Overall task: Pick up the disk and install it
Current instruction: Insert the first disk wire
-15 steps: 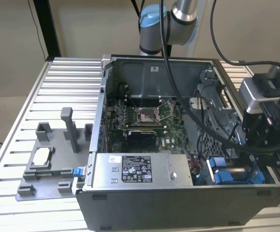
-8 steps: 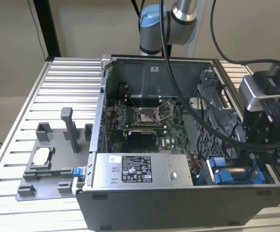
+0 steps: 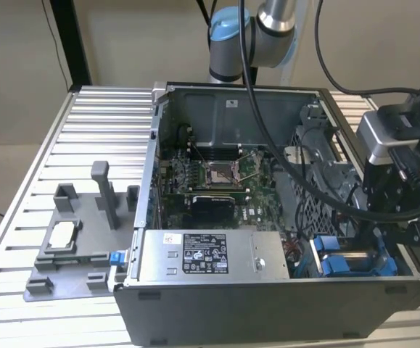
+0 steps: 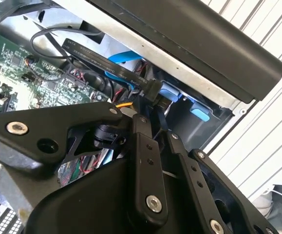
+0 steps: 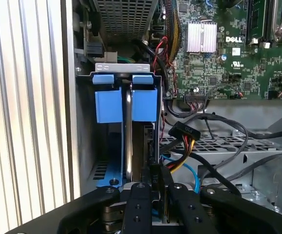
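Mostly done, apparently: disk standing on edge in the corner bay of the computer case, between blue tabs (final seating unconfirmed). Just at its near edge, hand; open or closed, cannot tell.

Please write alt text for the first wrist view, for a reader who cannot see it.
The black gripper is at a drive bay of an open computer case, close to the disk, which stands edge-on in its blue carrier inside the bay. Beside it are cables and a green motherboard.
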You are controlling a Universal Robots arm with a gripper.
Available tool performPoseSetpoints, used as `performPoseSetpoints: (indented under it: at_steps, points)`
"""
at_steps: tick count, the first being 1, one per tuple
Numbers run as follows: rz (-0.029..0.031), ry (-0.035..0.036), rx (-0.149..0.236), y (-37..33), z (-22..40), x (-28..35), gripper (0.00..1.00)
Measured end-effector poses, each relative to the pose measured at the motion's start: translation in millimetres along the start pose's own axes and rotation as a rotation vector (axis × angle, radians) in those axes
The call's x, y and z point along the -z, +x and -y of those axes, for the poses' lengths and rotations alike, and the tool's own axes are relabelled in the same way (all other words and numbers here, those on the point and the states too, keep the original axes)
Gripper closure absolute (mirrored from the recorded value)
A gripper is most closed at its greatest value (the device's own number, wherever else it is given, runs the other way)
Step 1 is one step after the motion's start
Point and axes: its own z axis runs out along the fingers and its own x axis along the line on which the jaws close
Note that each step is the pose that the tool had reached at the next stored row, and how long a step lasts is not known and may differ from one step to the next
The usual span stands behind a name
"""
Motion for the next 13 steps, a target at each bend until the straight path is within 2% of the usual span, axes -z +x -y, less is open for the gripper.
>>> performPoseSetpoints:
  at_steps: [13]
  points:
    - [0.0, 0.0, 0.0, 0.9, 0.0, -1.5, 1.0]
